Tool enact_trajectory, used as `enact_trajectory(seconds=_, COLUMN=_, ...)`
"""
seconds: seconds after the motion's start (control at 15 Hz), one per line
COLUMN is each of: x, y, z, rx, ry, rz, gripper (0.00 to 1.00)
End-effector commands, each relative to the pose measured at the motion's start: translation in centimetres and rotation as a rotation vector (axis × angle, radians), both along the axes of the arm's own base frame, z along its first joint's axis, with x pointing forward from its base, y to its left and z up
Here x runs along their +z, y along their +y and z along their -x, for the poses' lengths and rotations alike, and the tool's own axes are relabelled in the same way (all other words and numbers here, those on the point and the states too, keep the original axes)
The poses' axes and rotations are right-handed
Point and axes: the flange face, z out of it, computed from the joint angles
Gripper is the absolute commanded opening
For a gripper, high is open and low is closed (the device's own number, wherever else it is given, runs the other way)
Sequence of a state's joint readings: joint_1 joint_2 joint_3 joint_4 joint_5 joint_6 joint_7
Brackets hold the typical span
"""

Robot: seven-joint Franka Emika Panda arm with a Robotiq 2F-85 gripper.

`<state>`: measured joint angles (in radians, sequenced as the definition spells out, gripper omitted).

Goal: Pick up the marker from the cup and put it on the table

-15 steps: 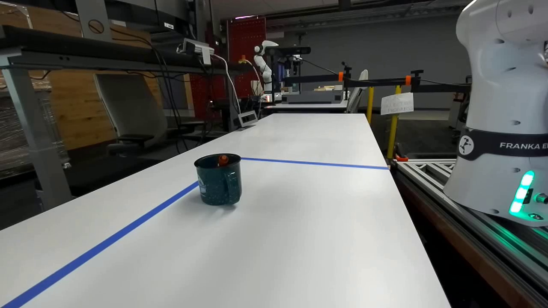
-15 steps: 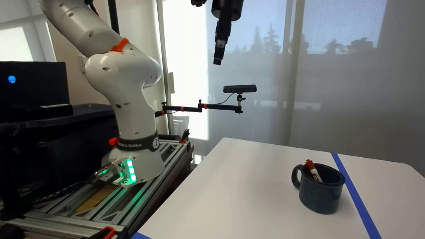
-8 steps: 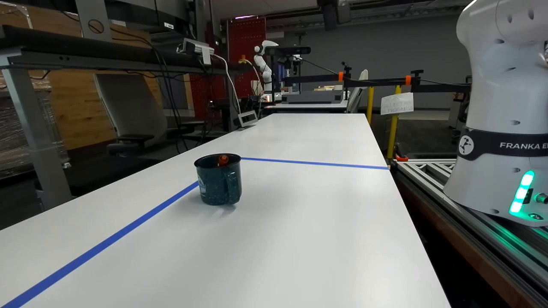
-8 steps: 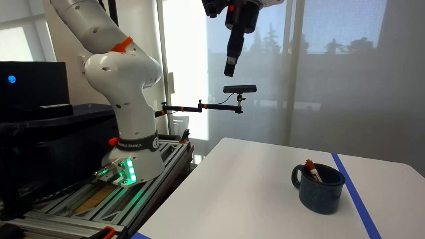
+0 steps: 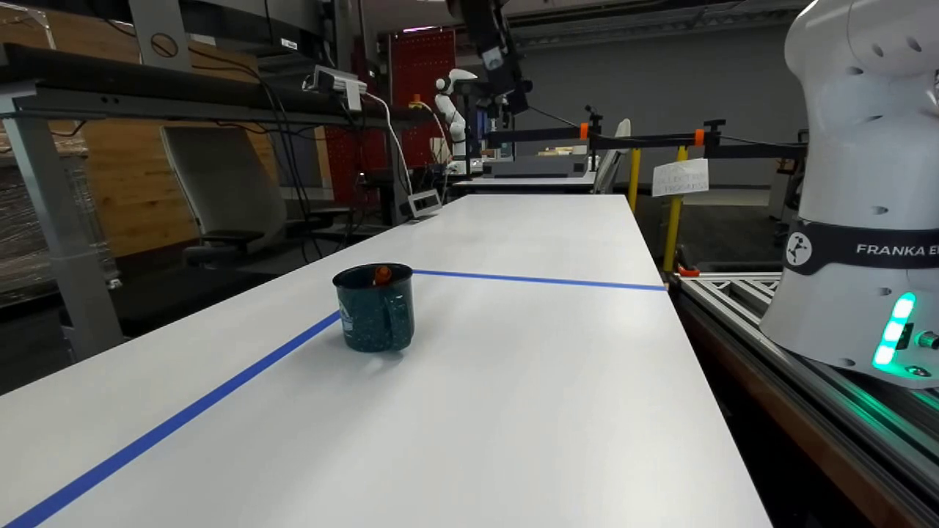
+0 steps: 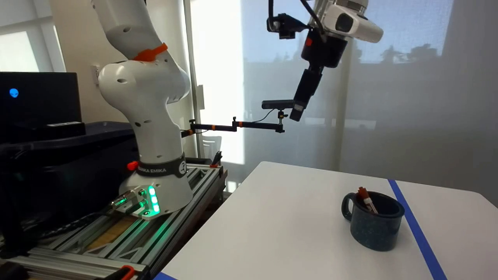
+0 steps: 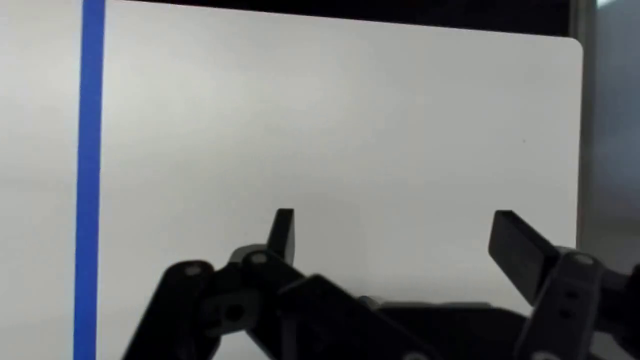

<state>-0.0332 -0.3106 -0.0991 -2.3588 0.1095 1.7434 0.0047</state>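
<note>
1. White surface is crossed by blue tape.
2. Marker is seen tilted in the cup, lower right of an exterior view.
3. Fingers are spread apart, low in the wrist view.

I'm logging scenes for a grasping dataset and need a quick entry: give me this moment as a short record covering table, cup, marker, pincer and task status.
Table: white, marked with blue tape
Cup: dark teal, with a handle, upright on the table, beside a tape line
Marker: leaning inside the cup, reddish end up
Pincer: open, holding nothing, raised above the table and apart from the cup
Task status: marker not yet taken out
</note>
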Motion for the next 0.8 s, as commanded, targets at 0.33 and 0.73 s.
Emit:
enact_trajectory(seconds=0.33, x=-4.2, y=-1.4, z=-7.5, rx=-0.308, ry=0.051, rz=-0.168, gripper=1.0)
enact_trajectory(seconds=0.73, x=-7.8, y=-1.7, z=-10.4, rx=-0.484, ry=0.031, rz=-0.087, gripper=1.0)
